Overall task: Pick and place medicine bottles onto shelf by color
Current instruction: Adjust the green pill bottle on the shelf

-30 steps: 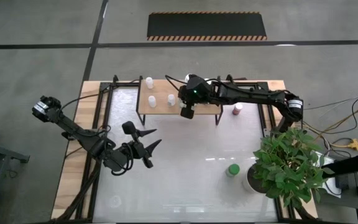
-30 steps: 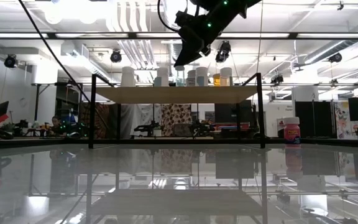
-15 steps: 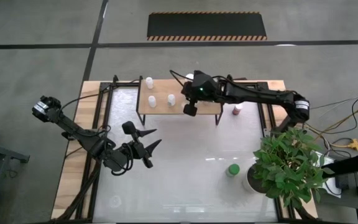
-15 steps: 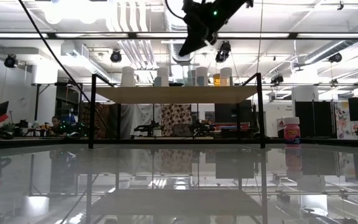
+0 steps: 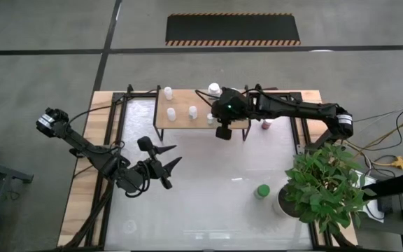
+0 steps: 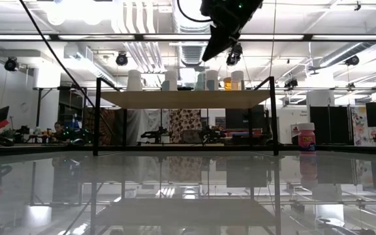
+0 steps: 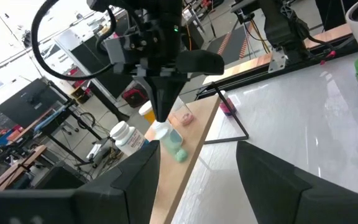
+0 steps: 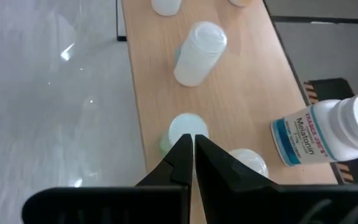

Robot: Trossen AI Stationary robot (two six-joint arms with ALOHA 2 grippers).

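Standing upright: medicine bottles [image 5: 171, 113] | shelf [image 5: 180, 120] | right claw [image 5: 223, 133] shut

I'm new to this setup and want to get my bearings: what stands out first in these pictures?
The right gripper hangs shut and empty over the front edge of the wooden shelf at the table's far side, where several pale bottles stand. The left gripper waits open over the glossy table, left of centre. A leafy potted plant fills the near right corner, with a green bottle beside it.

Right gripper [image 5: 223, 133] closed, left gripper [image 5: 168, 166] parted
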